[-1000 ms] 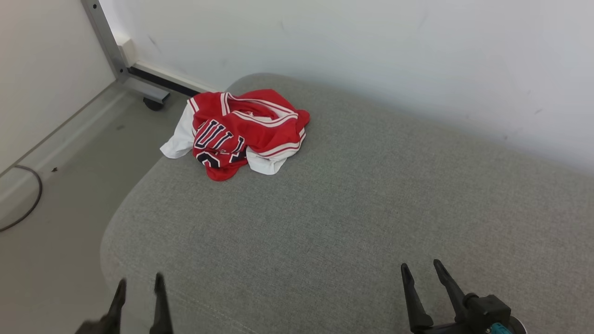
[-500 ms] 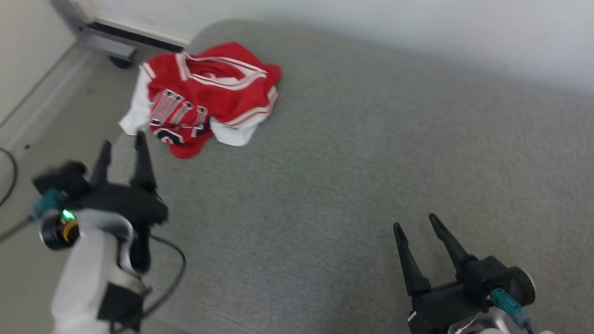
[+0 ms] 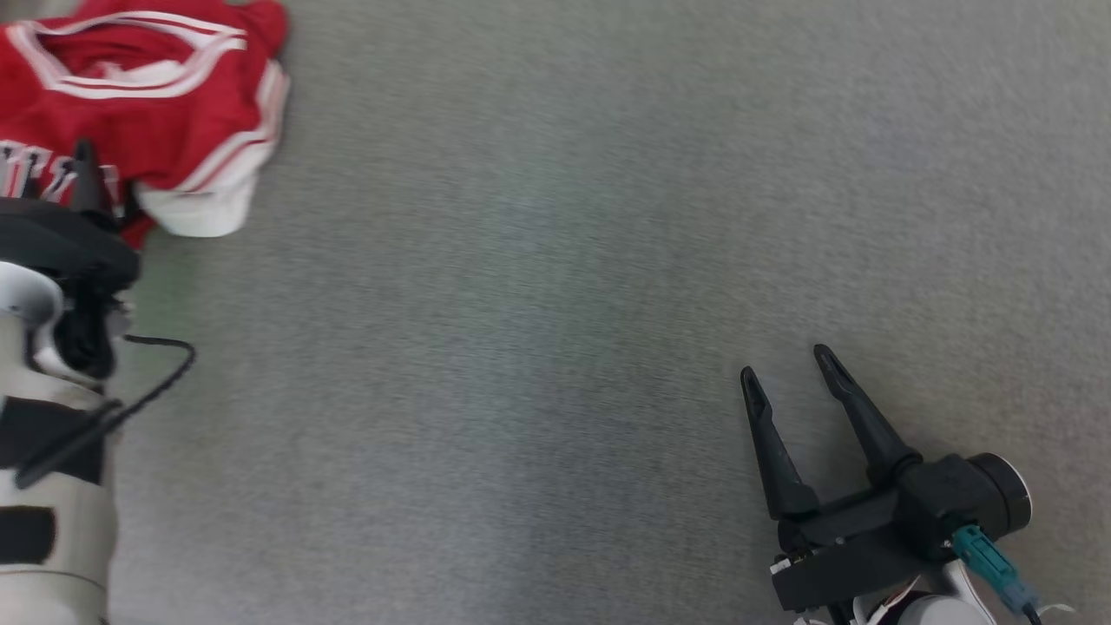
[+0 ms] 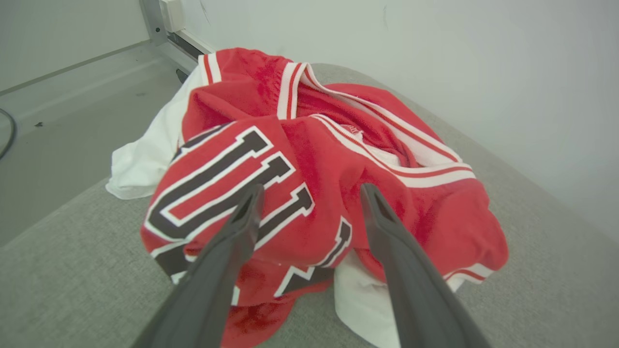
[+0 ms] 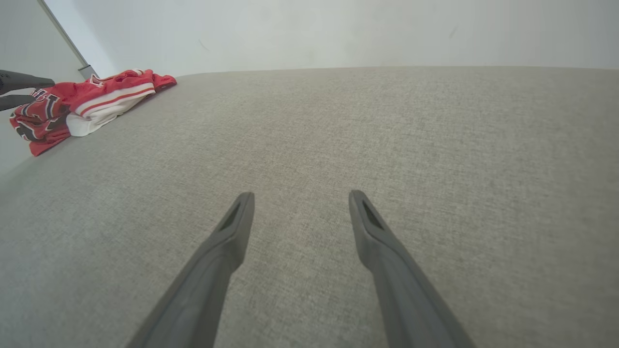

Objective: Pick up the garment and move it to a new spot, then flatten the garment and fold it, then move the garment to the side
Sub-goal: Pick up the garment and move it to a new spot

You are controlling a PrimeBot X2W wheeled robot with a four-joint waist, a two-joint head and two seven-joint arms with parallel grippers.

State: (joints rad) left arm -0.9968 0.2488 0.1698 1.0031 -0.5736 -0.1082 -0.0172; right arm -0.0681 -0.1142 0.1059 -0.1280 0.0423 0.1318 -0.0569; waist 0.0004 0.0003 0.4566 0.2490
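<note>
Plainly, the move turns on the left arm. The garment (image 3: 147,104), a red jersey with white trim and dark lettering, lies crumpled on the grey cushion (image 3: 555,330), at the cushion's far left corner where it meets the wall (image 4: 483,72). One white flap hangs over the cushion's left edge. The left gripper (image 4: 309,191) points straight at the heap with its jaws spread wide and empty. In the left wrist view its tips frame the lettered fold, just above or just short of the cloth; I cannot tell whether they touch. The heap has no firm long axis, though it spreads wider across the fingers' line than along it. The right gripper (image 3: 785,363), also wide and empty, hovers over the cushion's bare near right part, well apart from the jersey.

A second ago only the left fingertips showed, at the cushion's near left edge; now that arm has reached the heap. The head camera has tipped down and swung, so the whole scene has shifted. The jersey appears unmoved on its corner.
</note>
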